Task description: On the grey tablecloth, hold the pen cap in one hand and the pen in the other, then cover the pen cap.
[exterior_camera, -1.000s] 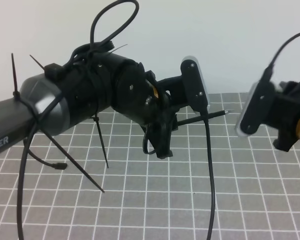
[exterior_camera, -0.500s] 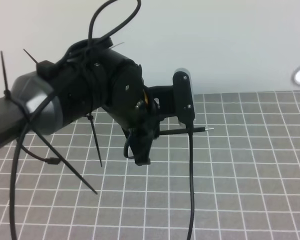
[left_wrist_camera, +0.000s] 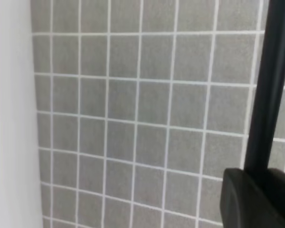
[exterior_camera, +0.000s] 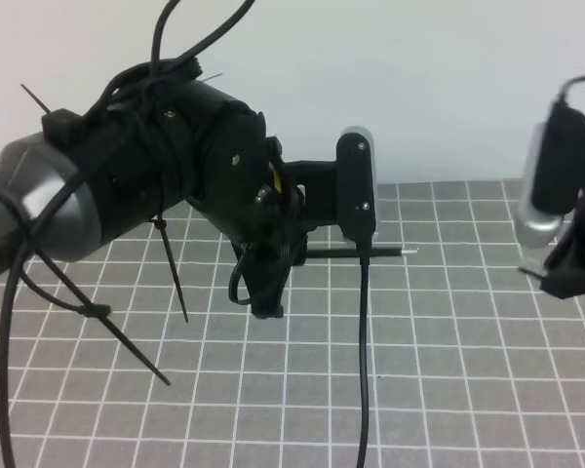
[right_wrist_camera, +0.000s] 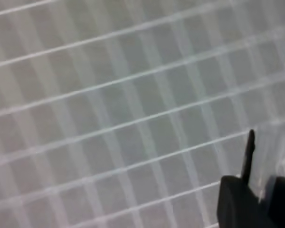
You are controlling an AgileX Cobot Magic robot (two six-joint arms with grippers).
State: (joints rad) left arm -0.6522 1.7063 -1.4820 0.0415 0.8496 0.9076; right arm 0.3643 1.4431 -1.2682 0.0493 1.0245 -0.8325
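Across the whole lower scene lies the grey tablecloth (exterior_camera: 448, 370), its thin white grid running up to a pale wall along the far edge. Above its left half hangs the left arm (exterior_camera: 107, 185), a bulky black and grey body wrapped in cable ties, with a black cable (exterior_camera: 363, 390) dropping from its camera mount toward the near edge. At its front the left gripper (exterior_camera: 307, 252) is clenched on the pen (exterior_camera: 370, 252), which is held level above the cloth with its small silvery tip pointing right, toward the right edge. In the left wrist view the pen (left_wrist_camera: 268, 95) shows as a thick dark bar running up from the black fingers (left_wrist_camera: 251, 199).

Over the right edge hangs the right gripper (exterior_camera: 570, 273), below its grey camera housing (exterior_camera: 546, 195); its jaws are closed. The right wrist view is blurred: a thin dark stub (right_wrist_camera: 249, 156) sticks up from the fingers (right_wrist_camera: 237, 202), possibly the pen cap, though I cannot tell.
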